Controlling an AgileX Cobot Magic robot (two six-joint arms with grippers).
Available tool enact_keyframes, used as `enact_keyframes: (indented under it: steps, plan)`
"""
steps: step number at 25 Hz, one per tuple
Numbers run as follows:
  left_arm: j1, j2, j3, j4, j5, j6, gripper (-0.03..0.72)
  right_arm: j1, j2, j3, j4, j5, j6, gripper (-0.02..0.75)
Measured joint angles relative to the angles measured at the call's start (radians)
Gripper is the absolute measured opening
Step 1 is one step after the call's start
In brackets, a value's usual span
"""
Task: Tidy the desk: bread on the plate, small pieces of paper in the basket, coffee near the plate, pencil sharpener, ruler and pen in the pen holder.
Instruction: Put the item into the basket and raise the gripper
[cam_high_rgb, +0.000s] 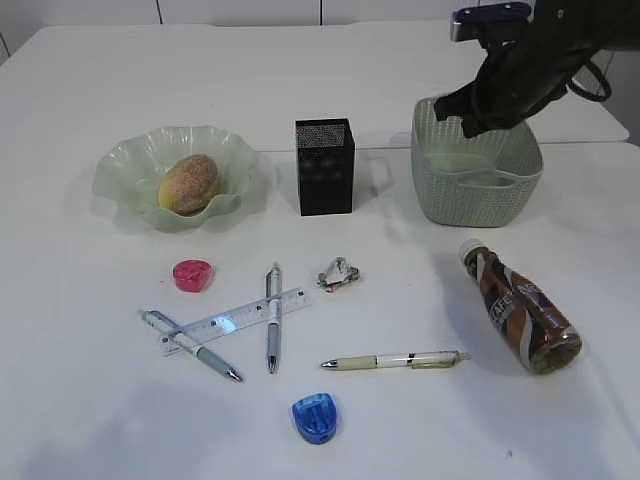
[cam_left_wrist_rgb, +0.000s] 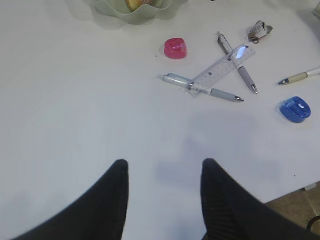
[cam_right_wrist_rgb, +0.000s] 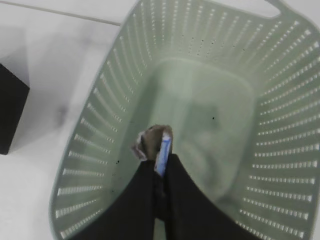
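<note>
A crumpled grey-white paper ball (cam_right_wrist_rgb: 154, 142) with a streak of blue in it sits pinched at the very tips of the right gripper (cam_right_wrist_rgb: 159, 162), whose jaws are squeezed together on it. Directly below hangs the pale green woven basket (cam_right_wrist_rgb: 280, 165) (its perforated walls and smooth floor fill the wrist view), the paper held above the floor and inside the rim. In the exterior view the right gripper (cam_high_rgb: 480, 112) hovers over the basket's (cam_high_rgb: 470, 195) back half. A second paper ball (cam_high_rgb: 338, 273) lies on the desk (cam_high_rgb: 80, 400), well forward and to the left of that gripper, in front of the black mesh pen holder (cam_high_rgb: 324, 166). The left gripper (cam_left_wrist_rgb: 164, 185) waits over bare white tabletop, fingers apart and holding nothing, two pens lying across the ruler ahead of it.
</note>
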Motion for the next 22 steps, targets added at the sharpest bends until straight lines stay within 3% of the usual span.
enact_keyframes:
  steps: [6,8,9,10,12,13,14,22]
  plan:
    - [0.000,0.000,0.000,0.000,0.000,0.000,0.330,-0.005,0.046,0.000,-0.011,-0.014,0.017,0.063]
    - [0.000,0.000,0.000,0.000,0.000,0.000,0.330,-0.005,0.052,0.000,-0.011,-0.015,0.019,0.151]
    - [0.000,0.000,0.000,0.000,0.000,0.000,0.330,-0.008,0.053,0.000,-0.011,-0.020,0.021,0.233]
    - [0.000,0.000,0.000,0.000,0.000,0.000,0.330,-0.008,0.053,0.000,-0.013,-0.022,0.021,0.258]
    - [0.000,0.000,0.000,0.000,0.000,0.000,0.330,-0.010,0.053,0.000,-0.018,-0.041,0.028,0.413]
    - [0.000,0.000,0.000,0.000,0.000,0.000,0.330,-0.010,0.053,0.000,-0.018,-0.041,0.028,0.413]
    - [0.000,0.000,0.000,0.000,0.000,0.000,0.330,-0.010,0.053,0.000,-0.021,-0.041,0.031,0.464]
    - [0.000,0.000,0.000,0.000,0.000,0.000,0.330,-0.011,0.020,-0.020,-0.038,0.068,0.035,0.491]
